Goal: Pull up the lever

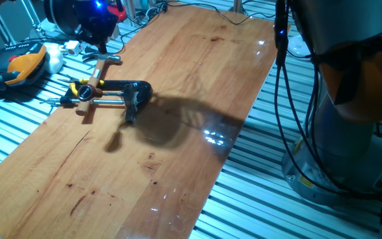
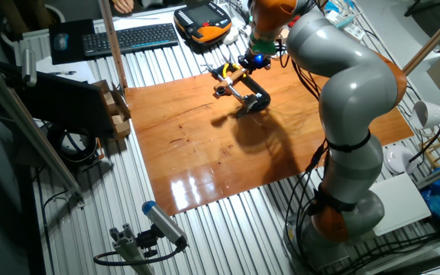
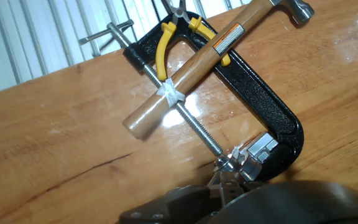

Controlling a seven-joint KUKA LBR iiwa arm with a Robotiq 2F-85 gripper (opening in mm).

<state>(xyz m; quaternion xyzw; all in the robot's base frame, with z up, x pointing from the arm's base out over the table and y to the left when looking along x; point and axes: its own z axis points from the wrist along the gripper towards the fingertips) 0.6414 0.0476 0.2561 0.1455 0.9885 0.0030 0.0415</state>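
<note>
A small black clamp (image 1: pixel 134 89) lies on the wooden board, and it also shows in the hand view (image 3: pixel 272 106) and the other fixed view (image 2: pixel 255 99). A short silvery bar, the lever, crosses the end of the clamp's screw and lies low on the board. In the hand view small silvery parts (image 3: pixel 253 152) show at the clamp's jaw. My gripper (image 1: pixel 101 41) hangs above the clamp's far end, apart from it, also visible in the other fixed view (image 2: pixel 253 61). Its blurred dark body fills the hand view's bottom edge (image 3: pixel 229 202). Its fingers are shut on nothing.
A hammer with a pale wooden handle (image 3: pixel 191 68) lies across the clamp's threaded rod (image 3: pixel 194 127). Yellow-handled pliers (image 3: pixel 163 43) lie under it. An orange pendant (image 1: pixel 22 65) and cables lie beyond the board's far left edge. The robot's base (image 1: pixel 350 133) stands at the right.
</note>
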